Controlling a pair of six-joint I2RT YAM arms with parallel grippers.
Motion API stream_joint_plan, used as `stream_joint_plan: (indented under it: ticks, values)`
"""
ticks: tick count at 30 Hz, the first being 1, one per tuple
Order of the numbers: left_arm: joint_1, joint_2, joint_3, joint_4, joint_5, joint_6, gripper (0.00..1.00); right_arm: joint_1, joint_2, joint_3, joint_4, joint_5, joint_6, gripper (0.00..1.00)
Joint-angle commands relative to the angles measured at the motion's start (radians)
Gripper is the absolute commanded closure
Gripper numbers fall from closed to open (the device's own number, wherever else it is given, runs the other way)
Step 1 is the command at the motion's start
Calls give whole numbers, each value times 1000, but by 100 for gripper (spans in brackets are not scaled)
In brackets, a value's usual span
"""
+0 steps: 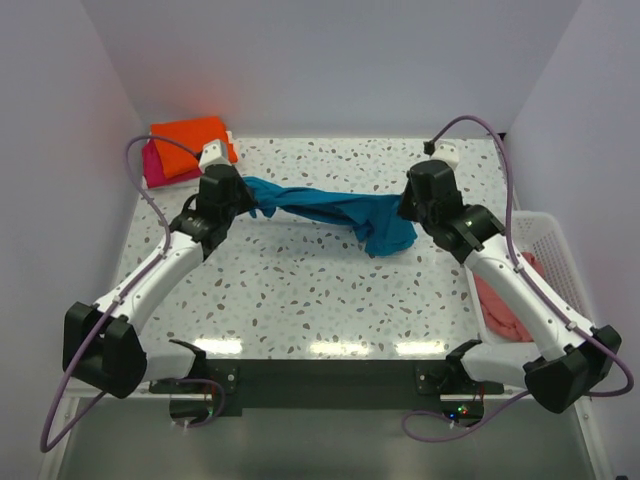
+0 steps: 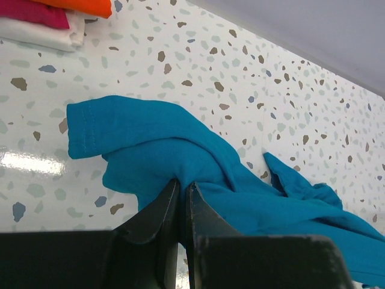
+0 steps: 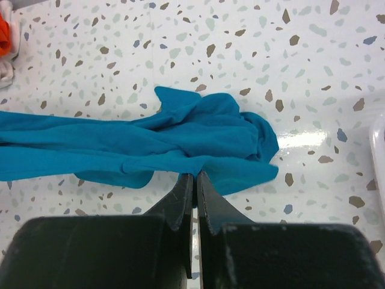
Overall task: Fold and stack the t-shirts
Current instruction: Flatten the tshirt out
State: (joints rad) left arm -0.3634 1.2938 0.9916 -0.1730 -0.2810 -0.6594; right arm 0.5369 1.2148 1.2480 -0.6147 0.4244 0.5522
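Top external: your left end effector (image 1: 252, 203) and right end effector (image 1: 405, 212) each clench one end of the teal t-shirt (image 1: 320, 205). It is drawn out between them over the tabletop (image 1: 330, 290), near the folded orange-and-magenta stack (image 1: 185, 148), likely to spread it flat for folding.

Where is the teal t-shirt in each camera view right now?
Top external: teal t-shirt, picture centre.
Left wrist: teal t-shirt, centre to lower right.
Right wrist: teal t-shirt, left to centre.
Shared landmark: orange t-shirt, top left in all.
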Motion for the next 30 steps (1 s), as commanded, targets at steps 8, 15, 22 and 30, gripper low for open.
stream_joint_plan:
  ticks: [8, 15, 22, 30]
  values:
    - [26, -65, 51, -17, -43, 49, 100, -54, -54, 74, -8, -2, -51, 100]
    - [44, -74, 35, -33, -34, 57, 100, -83, -21, 90, 3, -45, -69, 100]
    - [46, -61, -79, 0, 48, 9, 91, -87, 48, 36, 44, -92, -71, 100]
    - [52, 1, -105, 27, 94, -9, 47, -158, 158, 22, 81, -148, -81, 100]
